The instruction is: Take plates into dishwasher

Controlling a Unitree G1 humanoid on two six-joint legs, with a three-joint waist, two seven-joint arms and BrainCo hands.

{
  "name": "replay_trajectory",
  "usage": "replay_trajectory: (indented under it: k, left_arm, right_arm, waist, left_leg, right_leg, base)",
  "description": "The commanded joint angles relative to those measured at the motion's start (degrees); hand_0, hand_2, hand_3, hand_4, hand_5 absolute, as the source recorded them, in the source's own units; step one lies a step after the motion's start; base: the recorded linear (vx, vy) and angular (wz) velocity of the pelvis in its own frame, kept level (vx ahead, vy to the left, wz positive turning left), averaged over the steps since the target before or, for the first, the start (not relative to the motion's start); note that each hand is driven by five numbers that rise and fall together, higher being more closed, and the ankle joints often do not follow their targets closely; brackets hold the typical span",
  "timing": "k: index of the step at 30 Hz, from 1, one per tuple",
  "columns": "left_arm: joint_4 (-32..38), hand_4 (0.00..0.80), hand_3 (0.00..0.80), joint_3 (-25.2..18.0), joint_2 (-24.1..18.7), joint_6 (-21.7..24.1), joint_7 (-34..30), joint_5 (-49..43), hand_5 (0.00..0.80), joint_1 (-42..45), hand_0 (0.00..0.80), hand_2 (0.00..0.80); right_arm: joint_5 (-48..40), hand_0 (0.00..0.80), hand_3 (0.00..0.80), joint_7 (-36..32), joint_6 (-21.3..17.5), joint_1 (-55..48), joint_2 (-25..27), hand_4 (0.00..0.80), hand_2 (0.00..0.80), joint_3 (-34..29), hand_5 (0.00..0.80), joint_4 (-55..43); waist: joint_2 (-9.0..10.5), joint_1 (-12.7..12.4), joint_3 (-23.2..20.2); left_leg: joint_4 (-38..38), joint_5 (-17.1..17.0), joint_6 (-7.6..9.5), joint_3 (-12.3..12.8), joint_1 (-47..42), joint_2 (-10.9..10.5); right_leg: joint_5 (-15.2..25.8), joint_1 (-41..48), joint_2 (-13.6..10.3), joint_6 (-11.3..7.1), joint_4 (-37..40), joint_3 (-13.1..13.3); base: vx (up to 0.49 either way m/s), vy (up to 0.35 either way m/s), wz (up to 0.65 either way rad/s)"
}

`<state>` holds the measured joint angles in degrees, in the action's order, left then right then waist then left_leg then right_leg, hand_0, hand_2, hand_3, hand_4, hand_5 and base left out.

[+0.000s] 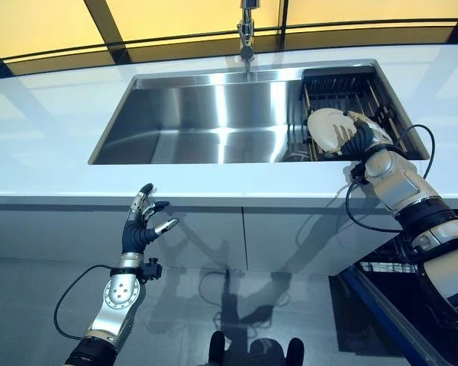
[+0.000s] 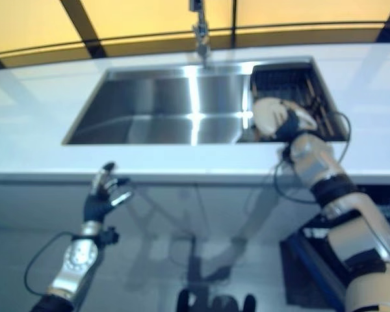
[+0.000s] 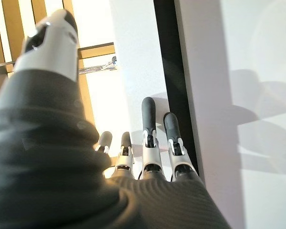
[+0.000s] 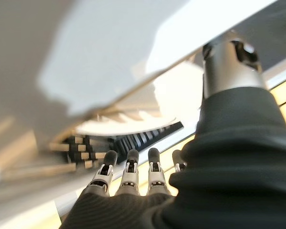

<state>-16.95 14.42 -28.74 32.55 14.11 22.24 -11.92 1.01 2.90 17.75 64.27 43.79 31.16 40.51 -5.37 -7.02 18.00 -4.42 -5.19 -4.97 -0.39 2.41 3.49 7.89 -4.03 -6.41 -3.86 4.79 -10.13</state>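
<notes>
My white countertop carries a sunken steel sink, with a dark rack at its right end.

Both eye views are looking down from the head at the same sink and white surface, slightly offset. Left wrist view is looking very close along the left robot hand; right wrist view along the right robot hand toward a plate.

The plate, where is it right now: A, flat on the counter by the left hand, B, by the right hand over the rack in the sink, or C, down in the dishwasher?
B: the right hand is open at the plate above the dark rack at the sink's right end.
</notes>
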Motion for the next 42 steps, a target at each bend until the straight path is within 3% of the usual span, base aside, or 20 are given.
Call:
replay_trajectory:
  k: [1,8,17,28,32,33,34,35,42]
  left_arm:
    - [1.4,0.000,0.000,1.2,0.7,-1.4,-1.3,0.9,0.000,-0.4,0.000,0.000]
    - [1.3,0.000,0.000,1.0,0.3,-1.7,-1.3,0.9,0.000,-0.1,0.000,0.000]
    - [0.8,0.000,0.000,1.5,0.3,-1.3,-1.5,0.7,0.000,0.5,0.000,0.000]
    - [1.2,0.000,0.000,2.5,0.2,-0.8,-0.3,0.8,0.000,0.9,0.000,0.000]
    - [0.8,0.000,0.000,2.9,0.2,-0.4,-0.6,1.0,0.000,0.8,0.000,0.000]
    - [0.4,0.000,0.000,3.1,0.3,-0.1,-0.5,1.0,0.000,0.7,0.000,0.000]
    - [0.4,0.000,0.000,3.2,0.3,0.0,-0.6,1.1,0.000,0.7,0.000,0.000]
    - [0.6,0.000,0.000,3.3,0.3,-0.1,-0.5,1.1,0.000,0.7,0.000,0.000]
    - [0.5,0.000,0.000,4.1,0.3,0.7,-0.4,1.5,0.000,0.4,0.000,0.000]
  right_arm:
    - [-6.1,0.000,0.000,-5.2,1.7,-3.1,-1.7,0.000,0.000,4.1,0.000,-2.5]
    - [-10.7,0.000,0.000,-9.1,1.9,-2.4,-0.1,0.000,0.000,1.8,0.000,-0.8]
    - [-6.5,0.000,0.000,-10.0,1.3,0.6,0.9,0.000,0.000,3.3,0.000,0.8]
    - [10.4,0.000,0.000,-4.8,2.4,5.3,1.7,0.000,0.000,9.0,0.000,1.9]
    - [15.8,0.207,0.207,-3.9,1.6,6.6,2.1,0.207,0.207,12.1,0.207,2.2]
    - [18.3,0.370,0.370,-4.2,1.7,7.2,2.1,0.370,0.370,13.2,0.370,2.3]
    - [19.2,0.471,0.471,-3.8,1.8,7.5,2.0,0.471,0.471,14.0,0.471,2.4]
    - [21.0,0.800,0.800,-3.4,1.9,7.8,1.9,0.800,0.800,15.2,0.800,2.9]
    - [27.3,0.800,0.800,-0.8,2.9,9.3,0.9,0.800,0.800,19.2,0.800,6.2]
  waist:
    - [3.42,-0.4,3.1]
    - [4.17,-0.5,2.9]
    - [4.45,-0.9,2.6]
    - [3.74,-1.5,3.2]
    - [3.63,-1.8,3.1]
    - [3.53,-1.8,3.0]
    - [3.45,-1.9,3.1]
    - [3.31,-2.1,3.0]
    - [2.69,-2.8,3.2]
  left_leg:
    - [0.0,0.4,1.89,-0.3,0.5,-2.1]
    - [-0.1,0.5,1.76,-0.3,-0.1,-1.7]
    - [-0.1,0.3,1.63,-0.3,-0.6,-1.4]
    - [0.0,0.1,1.67,-0.6,0.2,-1.8]
    - [-0.1,0.1,1.73,-0.6,0.6,-1.9]
    - [-0.1,0.1,1.74,-0.6,0.7,-2.0]
    - [-0.1,0.0,1.74,-0.6,0.8,-2.0]
    - [-0.1,0.0,1.78,-0.7,0.9,-2.0]
    - [-0.2,-0.3,1.85,-0.7,1.7,-2.1]
  right_leg:
    - [-0.9,-0.9,-3.5,-1.05,-3.9,0.9]
    - [-0.9,-0.1,-3.2,-0.94,-3.8,0.8]
    - [-0.9,0.5,-3.0,-0.90,-3.6,0.4]
    - [-0.8,0.1,-3.2,-0.93,-3.7,0.3]
    - [-0.8,-0.2,-3.3,-1.10,-3.5,0.0]
    - [-0.8,-0.4,-3.3,-1.15,-3.5,0.0]
    - [-0.7,-0.4,-3.3,-1.18,-3.5,-0.1]
    - [-0.8,-0.5,-3.3,-1.17,-3.4,-0.2]
    - [-0.6,-1.2,-3.5,-1.34,-3.3,-0.6]
  base:
    - [0.039,-0.005,0.03]
    - [0.011,-0.007,0.01]
    - [0.005,-0.003,0.01]
    - [0.000,0.000,0.00]
    - [-0.002,0.000,0.01]
    - [-0.010,0.002,0.03]
    - [0.000,0.000,0.00]
    - [0.000,0.000,0.00]
    - [-0.031,0.003,0.02]
